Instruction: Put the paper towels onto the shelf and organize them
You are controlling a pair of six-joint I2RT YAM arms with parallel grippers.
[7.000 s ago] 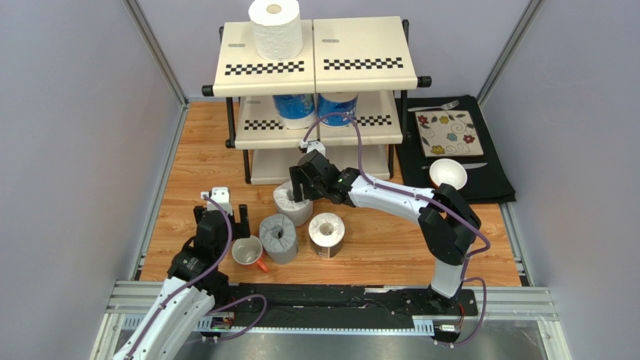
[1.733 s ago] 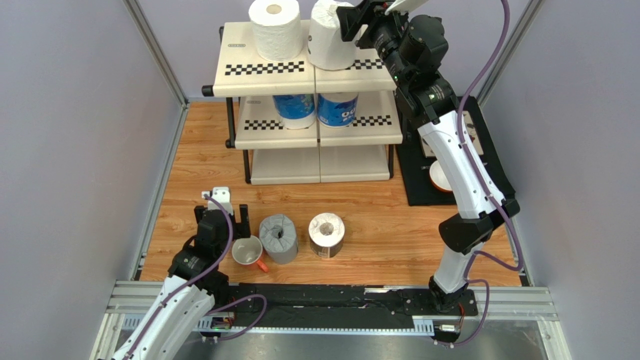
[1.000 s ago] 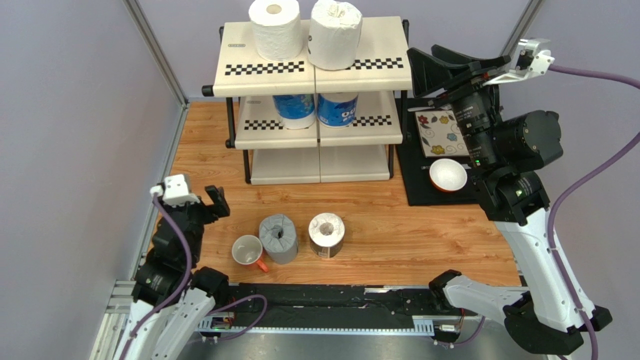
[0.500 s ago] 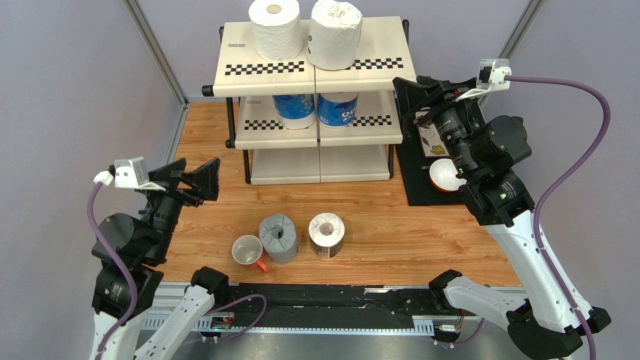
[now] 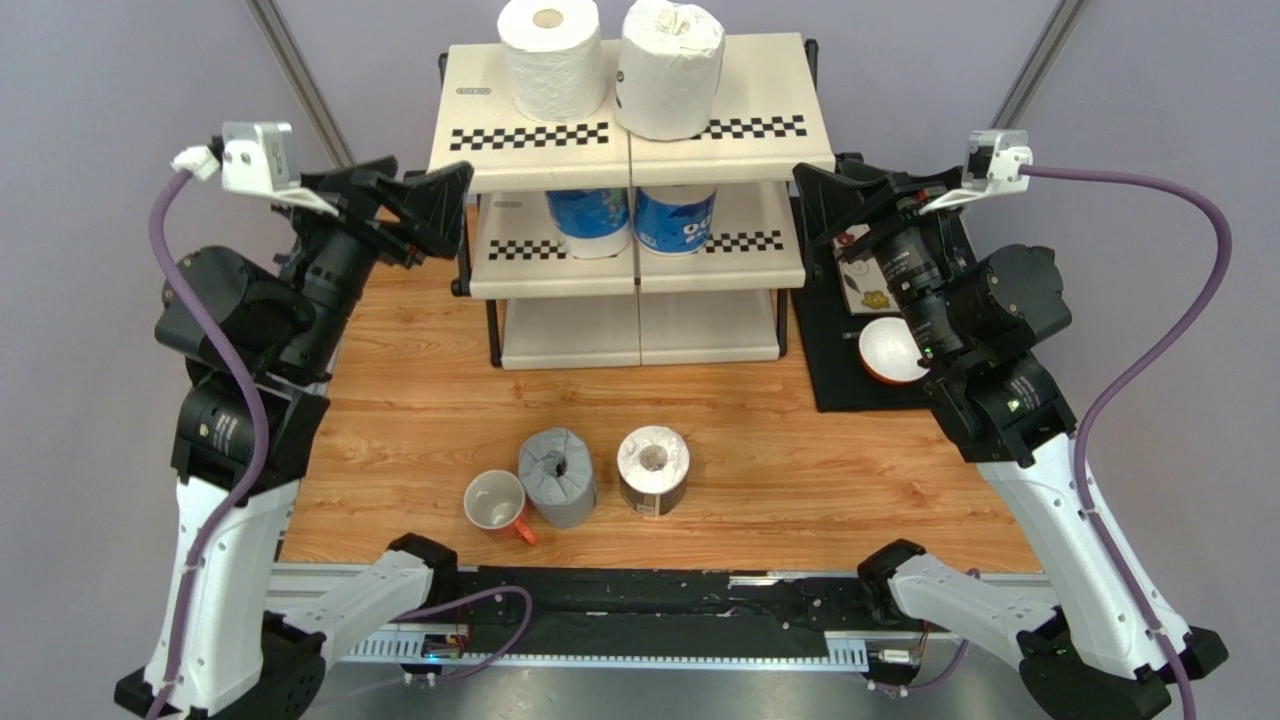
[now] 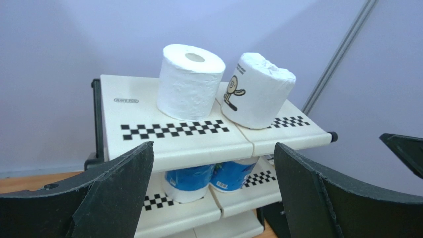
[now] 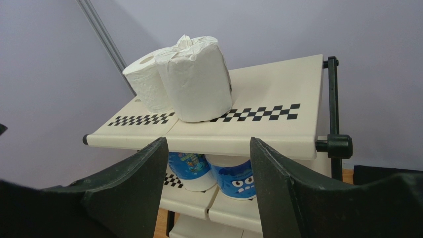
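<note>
The shelf (image 5: 706, 120) stands at the back centre. Two white paper towels (image 5: 549, 57) (image 5: 670, 66) stand on its top tier, and two blue-printed ones (image 5: 591, 221) (image 5: 673, 218) on the middle tier. A grey roll (image 5: 558, 476) and a dark-wrapped roll (image 5: 654, 470) stand upright on the table in front. My left gripper (image 5: 428, 203) hangs open beside the shelf's left end, holding nothing. The right gripper (image 5: 819, 203) is open by the shelf's right end, also holding nothing. The left wrist view shows both white rolls (image 6: 191, 82) (image 6: 255, 91) beyond the left gripper (image 6: 212, 148). Between the fingers of the right gripper (image 7: 207, 141) I see the blue rolls (image 7: 236, 181).
A white mug with an orange handle (image 5: 493, 503) sits just left of the grey roll. A black mat (image 5: 992, 368) with a floral tile (image 5: 894, 267) and a white bowl (image 5: 896, 348) lies right of the shelf, under my right arm. Pale lavender walls close in both sides.
The right gripper set the second white roll on the top tier, let go and drew back to the right. The left arm rose from the table to the shelf's left side.
</note>
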